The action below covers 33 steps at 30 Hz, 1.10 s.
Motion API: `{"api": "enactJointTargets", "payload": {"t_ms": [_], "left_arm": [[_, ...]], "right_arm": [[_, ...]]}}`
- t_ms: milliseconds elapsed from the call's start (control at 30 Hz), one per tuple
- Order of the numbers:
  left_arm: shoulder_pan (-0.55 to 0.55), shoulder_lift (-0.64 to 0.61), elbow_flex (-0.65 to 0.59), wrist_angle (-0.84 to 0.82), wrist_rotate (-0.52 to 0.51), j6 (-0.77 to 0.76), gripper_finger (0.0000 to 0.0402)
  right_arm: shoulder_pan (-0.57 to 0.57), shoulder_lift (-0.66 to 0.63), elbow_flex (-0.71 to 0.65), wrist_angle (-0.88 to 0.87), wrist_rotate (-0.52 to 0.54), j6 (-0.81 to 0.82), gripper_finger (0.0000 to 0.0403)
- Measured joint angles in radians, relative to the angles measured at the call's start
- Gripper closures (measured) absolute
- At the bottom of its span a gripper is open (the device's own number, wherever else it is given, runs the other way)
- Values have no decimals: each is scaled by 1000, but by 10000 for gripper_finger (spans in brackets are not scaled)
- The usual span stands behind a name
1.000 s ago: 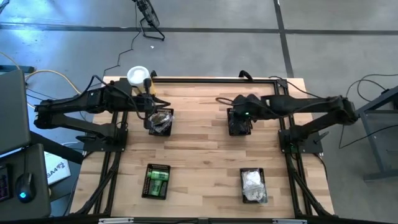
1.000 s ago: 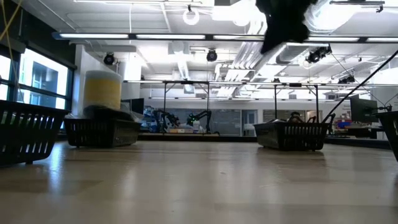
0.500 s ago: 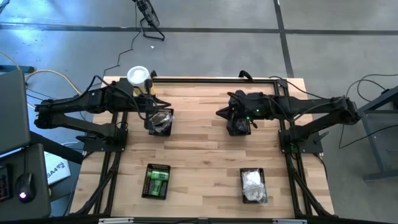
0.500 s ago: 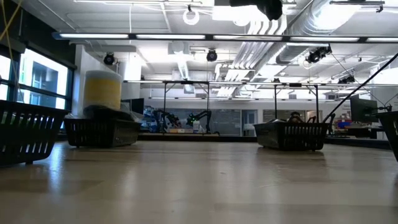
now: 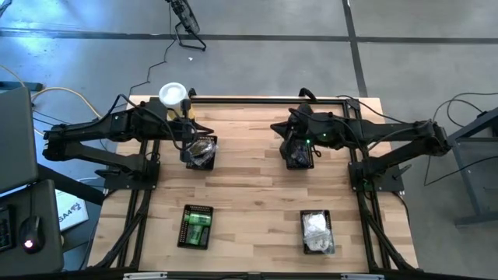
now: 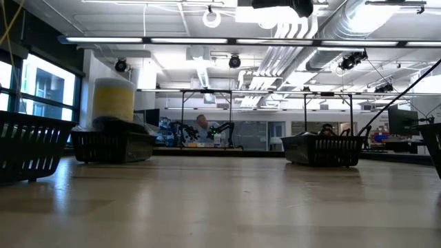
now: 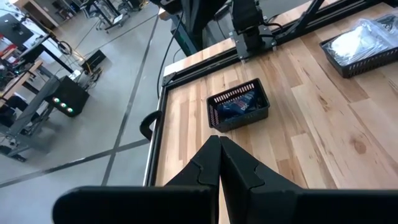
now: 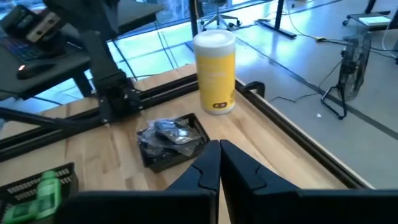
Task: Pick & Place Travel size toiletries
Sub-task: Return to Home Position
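Observation:
Travel size toiletries lie in black mesh baskets: silvery-clear packets at the far left (image 5: 201,151) (image 8: 172,142), dark blue tubes at the far right (image 5: 300,155) (image 7: 239,107), green bottles at the near left (image 5: 195,227), white packets at the near right (image 5: 317,232). My left gripper (image 5: 205,127) (image 7: 219,149) hovers shut and empty above the silvery-packet basket, pointing toward the table's right. My right gripper (image 5: 275,126) (image 8: 219,153) hovers shut and empty just left of the blue-tube basket, pointing toward the table's left.
A tall yellow canister with a white lid (image 5: 173,96) (image 8: 215,73) stands at the far left corner. A black frame rail (image 5: 264,99) runs along the far edge. Bare wood (image 5: 249,194) lies between the baskets. A person (image 6: 201,124) shows far off in the room.
My right gripper has risen from over the blue-tube basket and tipped up from pointing steeply down to nearly level, its tips swinging toward the table's left; in the low view it has climbed almost out of the picture's top.

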State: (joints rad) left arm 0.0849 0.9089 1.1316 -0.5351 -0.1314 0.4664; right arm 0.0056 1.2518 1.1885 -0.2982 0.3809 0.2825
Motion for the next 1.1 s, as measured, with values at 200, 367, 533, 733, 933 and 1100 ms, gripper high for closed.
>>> {"api": "enactJointTargets", "payload": {"t_ms": [200, 367, 533, 733, 933, 1100], "left_arm": [[0, 0, 0, -14, 0, 0, 401], [0, 0, 0, -13, -40, 7, 401], [0, 0, 0, -13, -12, 61, 401], [-1, 15, 0, 1, 96, 79, 401], [0, 48, 0, 4, 95, 82, 401], [0, 89, 0, 2, 96, 51, 401]], "right_arm": [[1, 0, 0, -1, -8, 0, 401], [1, 0, 0, -11, -18, 8, 401], [1, 0, 0, -40, -91, -5, 401], [1, 1, 0, -56, -196, -19, 401], [1, 1, 0, -70, -317, -17, 401], [1, 1, 0, -74, -332, -5, 401]]}}
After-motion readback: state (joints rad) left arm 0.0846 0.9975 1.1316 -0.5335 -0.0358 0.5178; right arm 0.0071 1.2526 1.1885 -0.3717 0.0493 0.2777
